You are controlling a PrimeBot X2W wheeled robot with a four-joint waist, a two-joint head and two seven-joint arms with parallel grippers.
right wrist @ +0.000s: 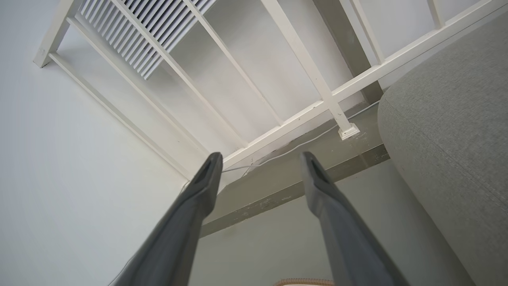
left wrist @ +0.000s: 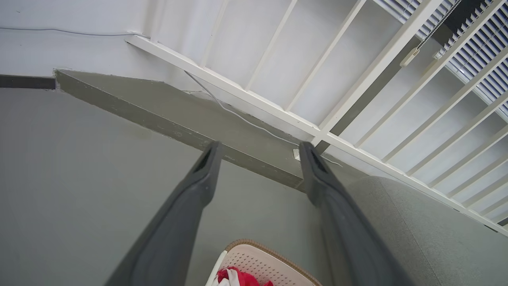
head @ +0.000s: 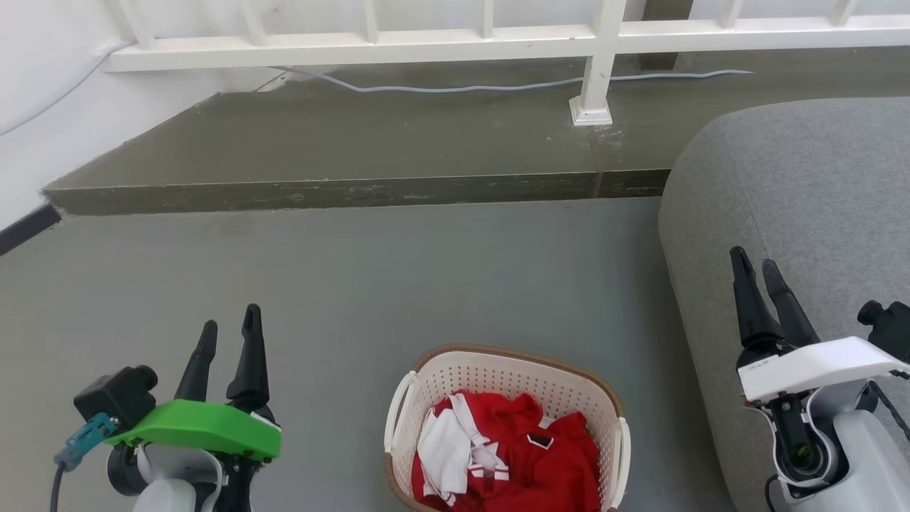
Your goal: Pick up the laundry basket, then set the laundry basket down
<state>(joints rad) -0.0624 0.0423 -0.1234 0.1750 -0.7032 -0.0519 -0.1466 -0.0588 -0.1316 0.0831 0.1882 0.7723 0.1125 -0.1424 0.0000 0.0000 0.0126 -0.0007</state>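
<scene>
The basket [head: 498, 373] lies between left claw [head: 231, 320] and right claw [head: 755, 259], both open and empty, its long axis spanning them, neither clearly nearer.

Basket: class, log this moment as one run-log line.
basket: on floor, ungripped | contents: red clothes | left gripper: open, empty | right gripper: open, empty

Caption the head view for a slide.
Untouched laundry basket of red-and-white clothes on grey floor between open left gripper and open right gripper; grey sofa alongside.
</scene>
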